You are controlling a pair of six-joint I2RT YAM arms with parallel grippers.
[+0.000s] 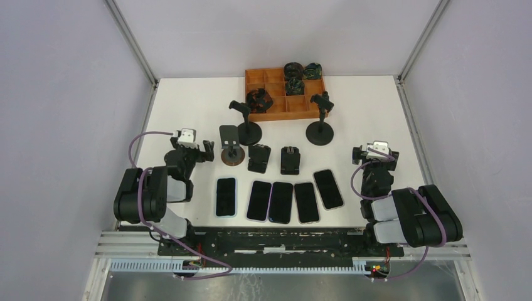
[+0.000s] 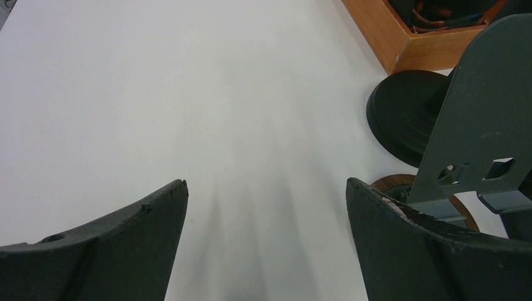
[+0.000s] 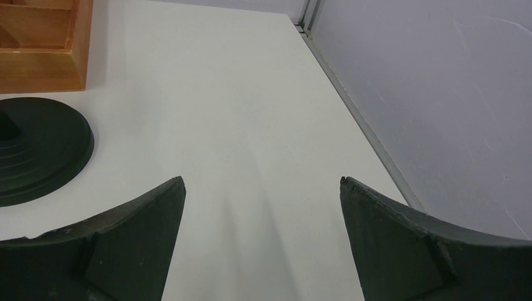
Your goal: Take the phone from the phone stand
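Observation:
Several dark phones lie flat in a row near the front of the table, among them one at the left [image 1: 226,196] and one at the right [image 1: 329,188]. Phone stands behind them show no phone on them: a grey plate stand on a wooden base [image 1: 231,145], seen close in the left wrist view [image 2: 483,119], and two small black stands [image 1: 259,157] [image 1: 290,160]. My left gripper [image 1: 190,150] is open and empty just left of the plate stand, also in its wrist view [image 2: 266,185]. My right gripper [image 1: 375,157] [image 3: 262,182] is open and empty at the right.
Two round-based arm stands [image 1: 248,128] [image 1: 321,128] stand further back; their bases show in the wrist views [image 2: 401,119] [image 3: 37,150]. An orange compartment tray [image 1: 276,113] with dark parts sits at the back. The right wall rail [image 3: 351,106] runs beside the right gripper.

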